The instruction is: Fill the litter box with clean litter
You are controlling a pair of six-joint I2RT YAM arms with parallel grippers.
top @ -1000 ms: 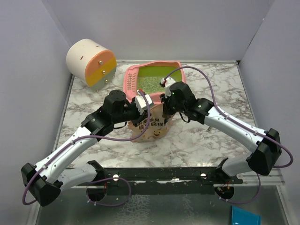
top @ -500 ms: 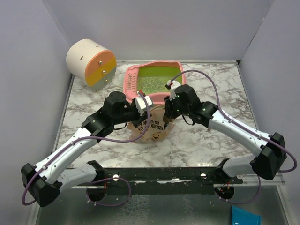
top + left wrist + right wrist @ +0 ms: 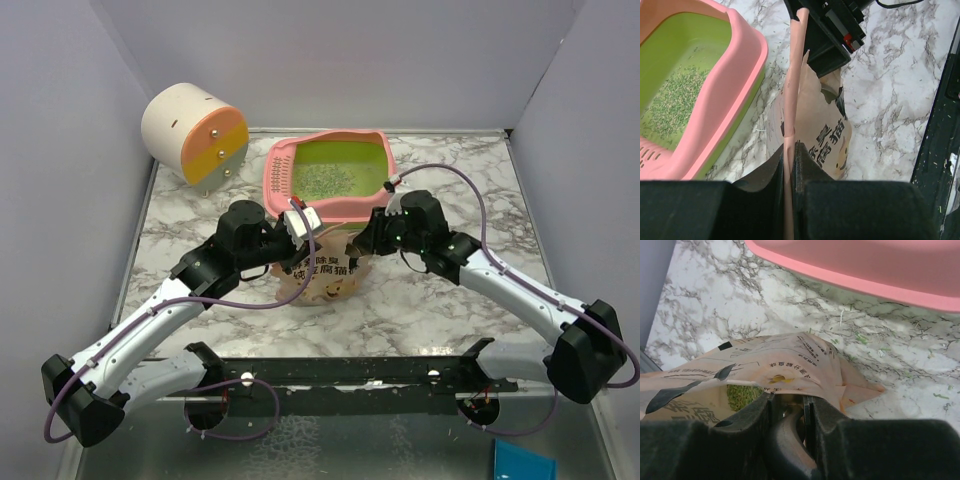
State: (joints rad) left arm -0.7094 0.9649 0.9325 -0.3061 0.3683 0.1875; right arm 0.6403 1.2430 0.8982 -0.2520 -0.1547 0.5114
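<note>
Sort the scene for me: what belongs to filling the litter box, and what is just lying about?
Job in hand: litter box; clean litter in its basin; litter pouch, pinched at its top edge by the left gripper; scoop, held by the right gripper.
Lying about: cream-and-orange cylinder, far left; blue object, near right corner.

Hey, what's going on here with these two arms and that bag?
The left gripper pinches a top edge of the beige bag, holding it upright in front of the pink litter box, while the right gripper holds a scoop in the bag's opening. A thin patch of litter already lies inside.
</note>
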